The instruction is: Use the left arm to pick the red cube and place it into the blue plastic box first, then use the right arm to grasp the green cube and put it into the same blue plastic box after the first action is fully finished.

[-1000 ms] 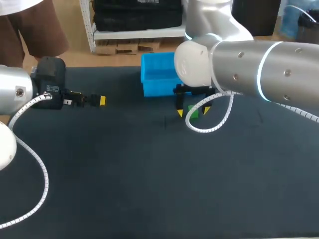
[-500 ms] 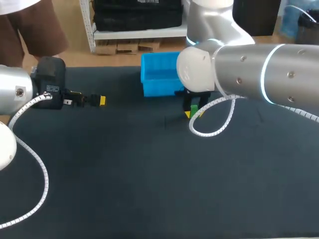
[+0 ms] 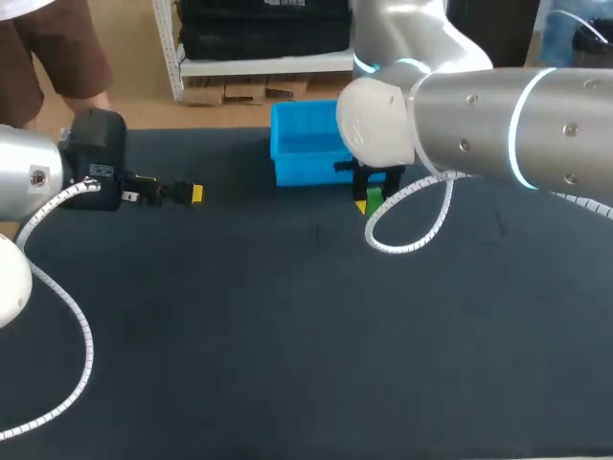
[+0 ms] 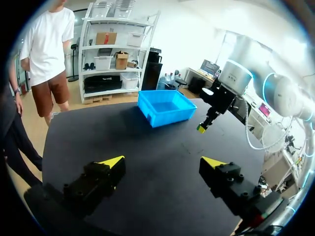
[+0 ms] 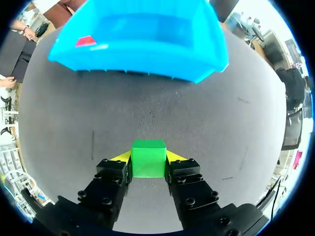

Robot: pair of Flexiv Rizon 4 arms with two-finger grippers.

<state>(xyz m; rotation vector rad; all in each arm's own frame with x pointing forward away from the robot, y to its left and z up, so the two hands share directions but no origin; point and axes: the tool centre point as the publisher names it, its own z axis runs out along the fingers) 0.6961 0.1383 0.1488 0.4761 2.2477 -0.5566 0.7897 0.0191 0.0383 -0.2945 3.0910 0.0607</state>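
Observation:
My right gripper (image 5: 148, 160) is shut on the green cube (image 5: 148, 158) and holds it above the dark table, just in front of the blue plastic box (image 5: 142, 42). In the head view the green cube (image 3: 374, 196) shows below the right wrist, close to the blue box (image 3: 302, 144). The red cube (image 5: 85, 41) lies inside the box, in the near left corner. My left gripper (image 4: 162, 162) stands open over the table's left part with nothing between its fingers; in the head view the left gripper (image 3: 188, 193) is far left of the box. From the left wrist the right gripper (image 4: 203, 128) shows beside the box (image 4: 166, 106).
The dark table (image 3: 287, 326) stretches wide in front of both arms. A white coiled cable (image 3: 407, 225) hangs from the right arm near the box.
The right gripper has closed on the green cube and lifted it off the table toward the blue box. The left arm has not moved.

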